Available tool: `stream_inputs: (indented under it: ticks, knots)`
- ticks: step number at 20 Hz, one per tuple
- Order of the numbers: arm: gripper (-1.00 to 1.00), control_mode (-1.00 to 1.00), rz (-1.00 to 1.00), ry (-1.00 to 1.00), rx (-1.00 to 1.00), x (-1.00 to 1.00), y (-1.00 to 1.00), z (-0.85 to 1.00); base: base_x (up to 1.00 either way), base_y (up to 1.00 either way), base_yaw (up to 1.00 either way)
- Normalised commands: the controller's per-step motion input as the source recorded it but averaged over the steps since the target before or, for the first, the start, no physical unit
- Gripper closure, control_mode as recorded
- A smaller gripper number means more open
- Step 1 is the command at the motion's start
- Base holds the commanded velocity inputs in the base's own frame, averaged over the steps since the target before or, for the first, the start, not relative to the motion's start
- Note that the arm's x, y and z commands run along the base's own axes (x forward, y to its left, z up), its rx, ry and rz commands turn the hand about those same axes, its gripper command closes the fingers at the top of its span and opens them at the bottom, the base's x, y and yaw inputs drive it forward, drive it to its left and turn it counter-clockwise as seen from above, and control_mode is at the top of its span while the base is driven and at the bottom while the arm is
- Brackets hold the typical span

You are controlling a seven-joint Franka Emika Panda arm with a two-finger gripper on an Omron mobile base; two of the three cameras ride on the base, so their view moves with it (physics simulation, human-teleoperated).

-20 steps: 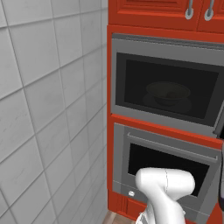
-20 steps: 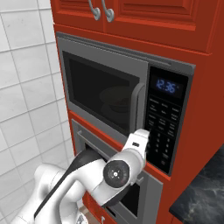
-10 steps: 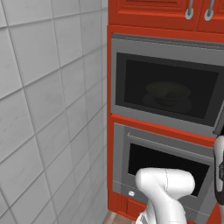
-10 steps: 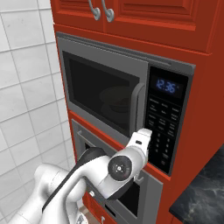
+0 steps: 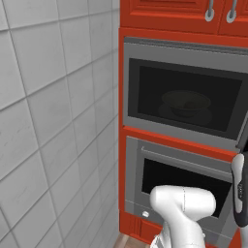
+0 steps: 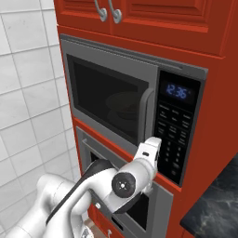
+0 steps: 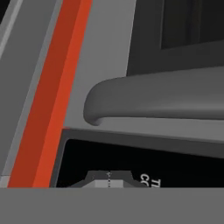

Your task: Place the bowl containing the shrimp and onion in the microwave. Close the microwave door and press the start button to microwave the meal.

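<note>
Microwave point(image 6: 116, 100) set in red cabinetry, door point(image 5: 184, 99) closed, ready for the start press. Bowl point(image 5: 186, 102) inside on the turntable, dim behind the glass. Pincer point(image 6: 151, 151) together, raised beside the keypad point(image 6: 171, 137), likely to poke a button.

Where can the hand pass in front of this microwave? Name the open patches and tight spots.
Open: before the closed microwave door, between the tiled wall and the door handle; also the upper control panel below the clock. Tight: the panel's lower left, where the shut gripper sits beside the handle's foot.
</note>
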Motion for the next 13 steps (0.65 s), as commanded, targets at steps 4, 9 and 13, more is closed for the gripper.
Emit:
stream_inputs:
  ticks: [4,9,13]
  knots:
    - [1.00,-1.00,0.00,-0.12,0.00,0.22,-0.31,-0.34,0.00,0.00,0.00]
    - [1.00,-1.00,-0.03,-0.14,0.00,0.31,-0.28,-0.41,0.00,0.00,0.00]
    - [1.00,-1.00,-0.16,0.03,-0.04,0.56,-0.12,-0.09,0.00,0.00,0.00]
